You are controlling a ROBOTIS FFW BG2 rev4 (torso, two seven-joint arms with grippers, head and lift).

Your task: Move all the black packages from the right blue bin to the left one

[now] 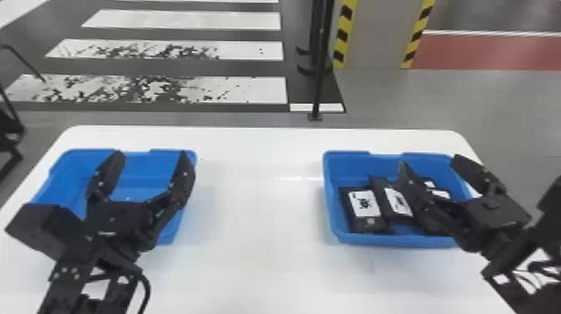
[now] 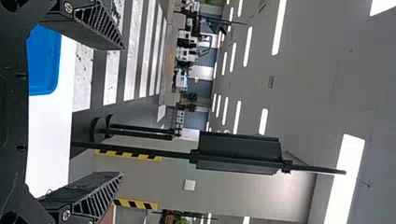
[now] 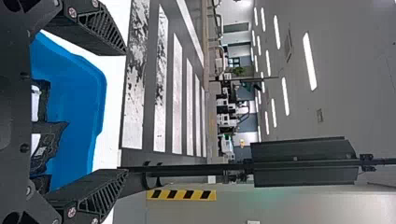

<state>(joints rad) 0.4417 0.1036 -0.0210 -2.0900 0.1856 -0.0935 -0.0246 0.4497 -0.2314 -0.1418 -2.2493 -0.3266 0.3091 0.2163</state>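
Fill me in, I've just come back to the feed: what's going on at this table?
Two robot grippers are at the bins, and neither holds anything. The right gripper is open above the right blue bin, where several black packages with white labels lie. The left gripper is open above the left blue bin. No package can be made out in that bin, though the gripper hides part of it.
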